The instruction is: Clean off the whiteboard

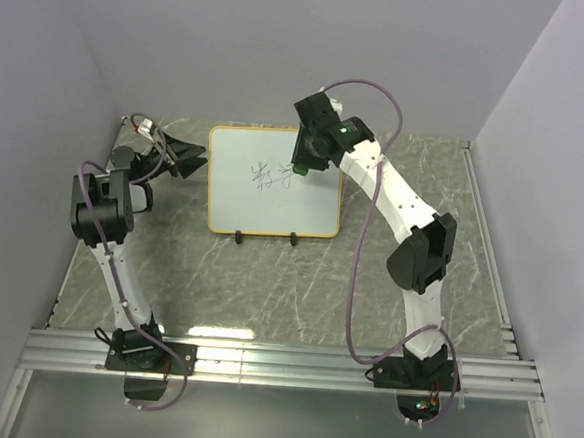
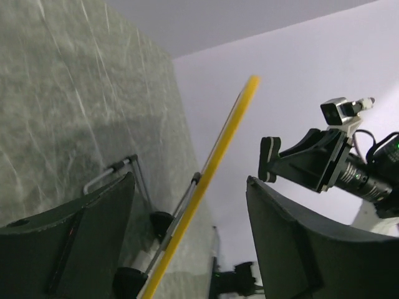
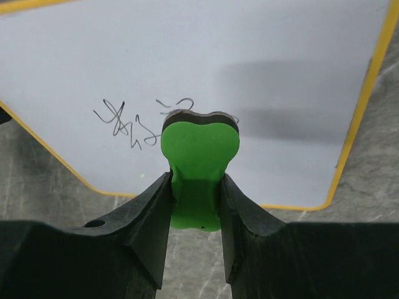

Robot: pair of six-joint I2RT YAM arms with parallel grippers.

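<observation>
The rectangular white whiteboard (image 1: 273, 206) with an orange-yellow frame is sitting on the grey marbled tabletop (image 1: 267, 287). The left gripper (image 1: 186, 155) is gaping open at its left edge, while the right gripper (image 3: 196, 187) is clamping a green eraser (image 3: 199, 149) over its black scribble (image 1: 272, 176).

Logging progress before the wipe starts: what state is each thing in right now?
whiteboard: propped up, not wiped.
writing: intact at the board's centre.
green eraser: gripped, dark pad toward the board.
right tool: shut on green eraser.
left tool: open, just short of the board's yellow edge.
</observation>
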